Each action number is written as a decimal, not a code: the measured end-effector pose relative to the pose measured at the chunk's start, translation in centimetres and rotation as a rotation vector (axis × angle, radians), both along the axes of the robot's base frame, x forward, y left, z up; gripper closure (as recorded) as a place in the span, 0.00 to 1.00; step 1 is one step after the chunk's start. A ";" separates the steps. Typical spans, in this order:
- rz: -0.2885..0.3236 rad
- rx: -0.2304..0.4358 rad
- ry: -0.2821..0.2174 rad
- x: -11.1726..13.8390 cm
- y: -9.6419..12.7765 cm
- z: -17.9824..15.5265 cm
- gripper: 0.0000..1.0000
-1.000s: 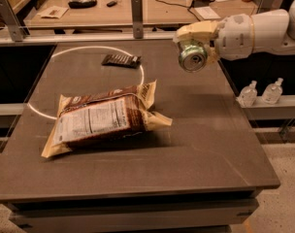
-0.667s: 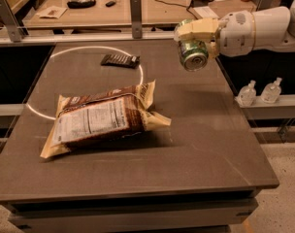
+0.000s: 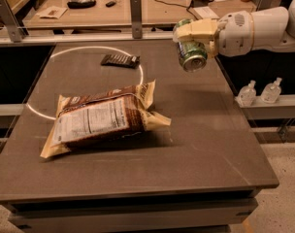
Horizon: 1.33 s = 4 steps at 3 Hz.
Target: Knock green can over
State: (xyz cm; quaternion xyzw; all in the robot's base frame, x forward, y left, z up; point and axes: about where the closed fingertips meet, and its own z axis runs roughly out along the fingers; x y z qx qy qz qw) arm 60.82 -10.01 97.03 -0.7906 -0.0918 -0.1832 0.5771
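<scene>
The camera view shows the gripper at the far right side of the dark table, on a white arm reaching in from the right. Its cream fingers are pinched on the green can, which is tilted with one round end (silver-rimmed) facing the camera; it is held up clear of the tabletop. A brown snack bag lies flat left of centre, well apart from the can. A small dark wrapper sits further back, touching a thin white ring. Two small clear bottles stand on a ledge off the table's right edge.
</scene>
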 end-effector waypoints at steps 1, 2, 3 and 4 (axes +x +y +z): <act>-0.030 -0.030 -0.102 -0.3 0.2 0.0 1.00; -0.107 -0.160 -0.345 -2.9 0.3 1.1 1.00; -0.166 -0.283 -0.573 -3.9 0.4 -0.3 1.00; -0.171 -0.284 -0.765 -2.9 0.5 -0.5 1.00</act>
